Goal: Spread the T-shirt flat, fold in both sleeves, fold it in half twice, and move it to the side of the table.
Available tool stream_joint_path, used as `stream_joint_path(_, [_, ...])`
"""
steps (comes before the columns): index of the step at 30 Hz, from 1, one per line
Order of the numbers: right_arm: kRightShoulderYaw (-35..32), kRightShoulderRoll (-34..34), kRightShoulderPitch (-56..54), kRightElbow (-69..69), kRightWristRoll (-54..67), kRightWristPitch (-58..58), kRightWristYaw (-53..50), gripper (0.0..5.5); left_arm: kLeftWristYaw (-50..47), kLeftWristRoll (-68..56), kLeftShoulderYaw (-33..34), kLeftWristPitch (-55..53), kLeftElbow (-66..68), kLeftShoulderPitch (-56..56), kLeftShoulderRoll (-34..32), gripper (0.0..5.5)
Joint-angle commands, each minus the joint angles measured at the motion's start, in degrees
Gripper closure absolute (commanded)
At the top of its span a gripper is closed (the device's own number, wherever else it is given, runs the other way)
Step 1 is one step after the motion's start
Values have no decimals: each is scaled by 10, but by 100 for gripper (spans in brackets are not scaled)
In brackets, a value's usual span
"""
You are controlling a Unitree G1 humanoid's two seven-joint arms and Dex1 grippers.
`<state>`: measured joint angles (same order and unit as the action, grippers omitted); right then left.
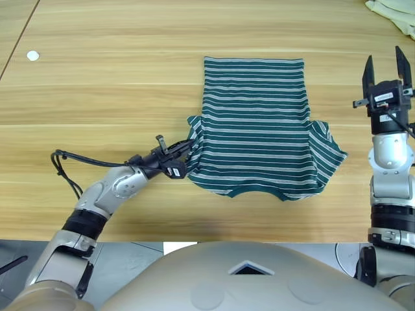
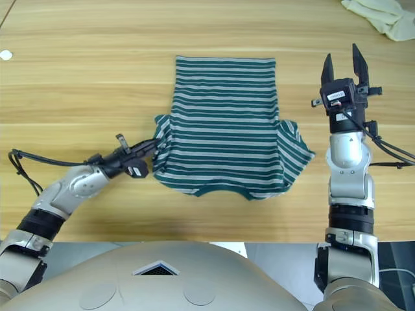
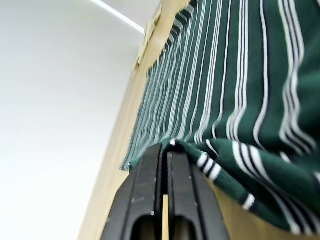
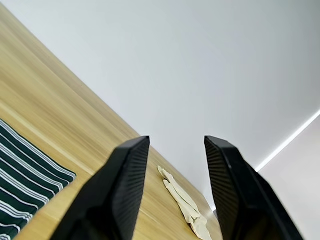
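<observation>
Tabletop (image 1: 97, 78): the pale wood is carrying everything, with bare boards running to the left and right of the garment.
T-shirt (image 1: 256, 123): the green striped shirt is lying in the middle, hem on the far side and collar on the near side; the body is lying mostly flat, while both sleeves are bunching up.
Right sleeve (image 1: 327, 152): it is crumpling outward at the near right, untouched.
Left sleeve (image 1: 194, 126): it is folding over on itself at the near left, its edge sitting inside the left hand.
Right hand (image 1: 385, 61): released, fingers spreading partway and pointing toward the far side, it is hovering over bare wood just right of the shirt.
Left hand (image 1: 176, 154): clenched, it is pinching the left sleeve's edge low over the tabletop.
Pale cloth (image 1: 395, 16): it is lying at the far right corner, well apart.
White dot (image 1: 32, 56): it is sitting at the far left.
Risk: the pinch is looking shallow, so the sleeve's edge may be slipping free mid-fold. With nothing pinning the right side, a pull on the sleeve may be dragging the whole shirt and wrinkling the flat body.
</observation>
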<state>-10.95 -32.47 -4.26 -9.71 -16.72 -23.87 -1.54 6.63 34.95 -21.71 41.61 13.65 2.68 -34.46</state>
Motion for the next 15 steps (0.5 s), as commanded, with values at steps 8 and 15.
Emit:
stream_joint_path(8, [20,9,-18,-31,-7,-11,-13,348,-17,34,-31,19,52,44,42,549])
stream_joint_path(15, [29,12,-17,-39,-8,-14,-16,348,-10,38,-43,28,57,61,56,549])
